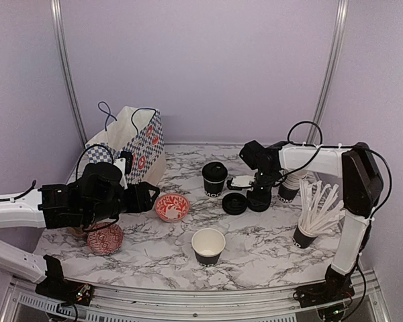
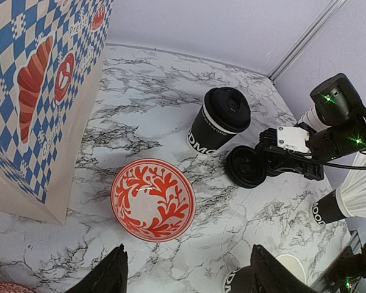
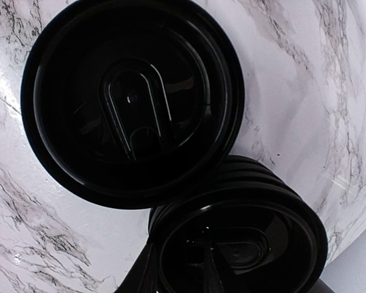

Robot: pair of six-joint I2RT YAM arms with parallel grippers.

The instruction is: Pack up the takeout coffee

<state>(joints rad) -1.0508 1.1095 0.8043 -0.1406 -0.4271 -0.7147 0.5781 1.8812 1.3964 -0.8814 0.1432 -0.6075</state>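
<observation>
One black coffee cup with its lid on stands mid-table; it also shows in the left wrist view. A lidless black cup with a cream inside stands near the front. A loose black lid lies flat beside a stack of black lids. My right gripper points down onto the stack, its fingers close together astride the top lid's rim. My left gripper is open and empty, just left of a red bowl.
A red patterned bowl sits right before my left gripper, and another under the left arm. A checked paper bag stands at the back left. A cup full of white straws and a stack of black cups stand at the right.
</observation>
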